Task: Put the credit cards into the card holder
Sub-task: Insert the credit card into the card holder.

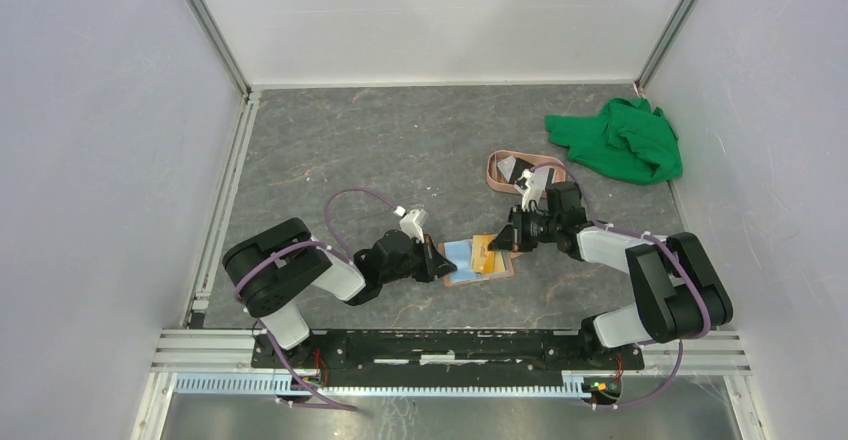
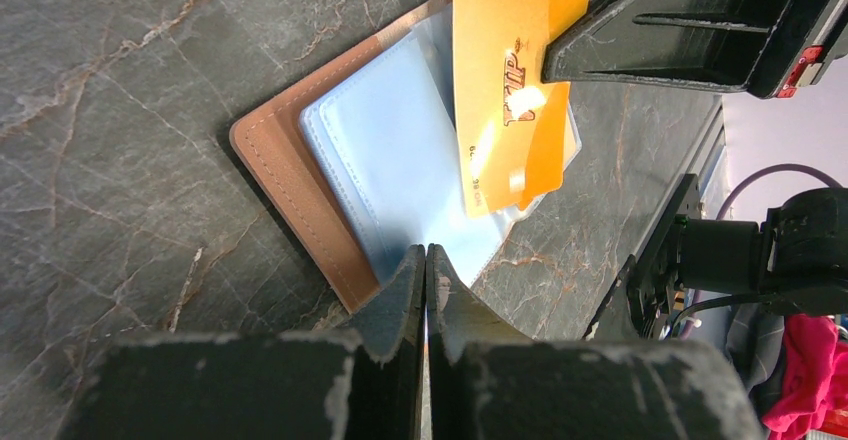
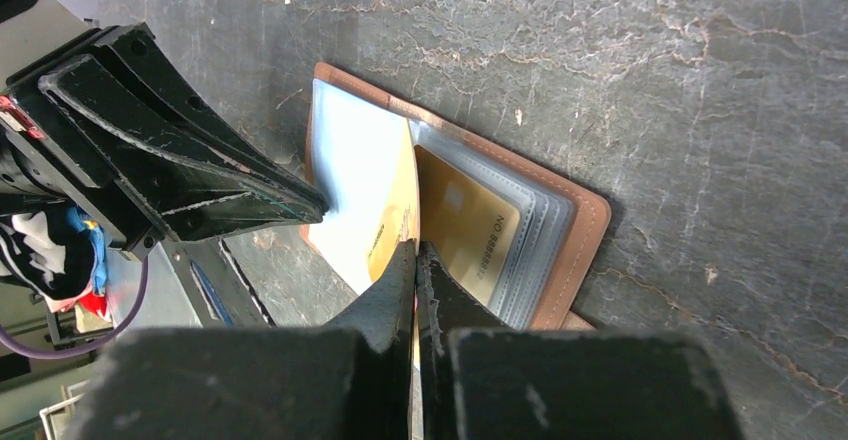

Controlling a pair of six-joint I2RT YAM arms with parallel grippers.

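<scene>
The card holder (image 2: 290,175) lies open on the grey stone-look surface (image 1: 350,150), between the two arms in the near half. Its tan cover is down and its pale blue clear pockets face up. The left gripper (image 2: 427,270) comes in from the left with its fingers pressed together on the edge of one blue pocket leaf, pinching it. The right gripper (image 3: 416,260) reaches in from the right, fingers clamped on an orange card (image 2: 510,90). This card stands tilted on edge over the holder, its lower end down among the pockets near the fold. The right wrist view shows a second card (image 3: 470,225), gold, lying flat inside a clear pocket on the holder's right half. Farther off and to the right a pink tray (image 1: 497,165) rests on the surface with a black card (image 1: 520,171) in it — and beyond that, by the far right wall, lies a crumpled green cloth (image 1: 620,140)
</scene>
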